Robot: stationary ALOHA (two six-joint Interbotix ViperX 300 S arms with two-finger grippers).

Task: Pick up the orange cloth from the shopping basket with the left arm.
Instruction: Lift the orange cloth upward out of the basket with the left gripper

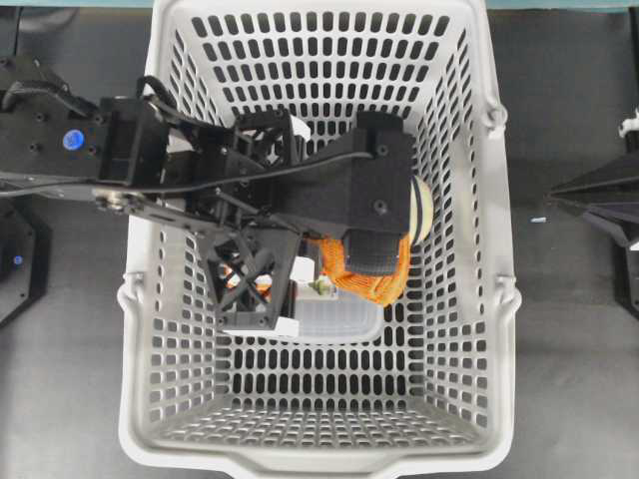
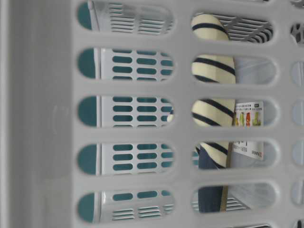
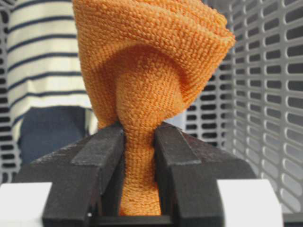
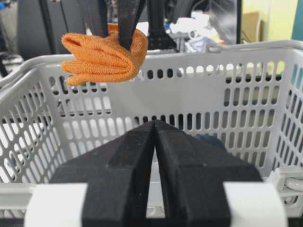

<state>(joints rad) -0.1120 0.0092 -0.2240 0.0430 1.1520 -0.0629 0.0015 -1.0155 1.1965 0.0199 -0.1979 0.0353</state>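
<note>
The left pincer (image 3: 139, 142) is clamped on a bunched fold of the orange cloth (image 3: 151, 75), and the cloth hangs from it with no contact to anything else. In the right wrist view the cloth (image 4: 102, 56) is at the height of the rim of the shopping basket (image 4: 199, 59), so I judge that the grasp is done and the lifting step is in hand. The striped fabric (image 3: 45, 52) and a clear plastic package (image 1: 334, 314) lie lower in the basket. The next move, I think, calls for a straight rise until the hanging end is clear of the rim, with the grip kept firm. The right pincer (image 4: 155, 142) is pressed together, holds nothing, and waits outside the basket.
</note>
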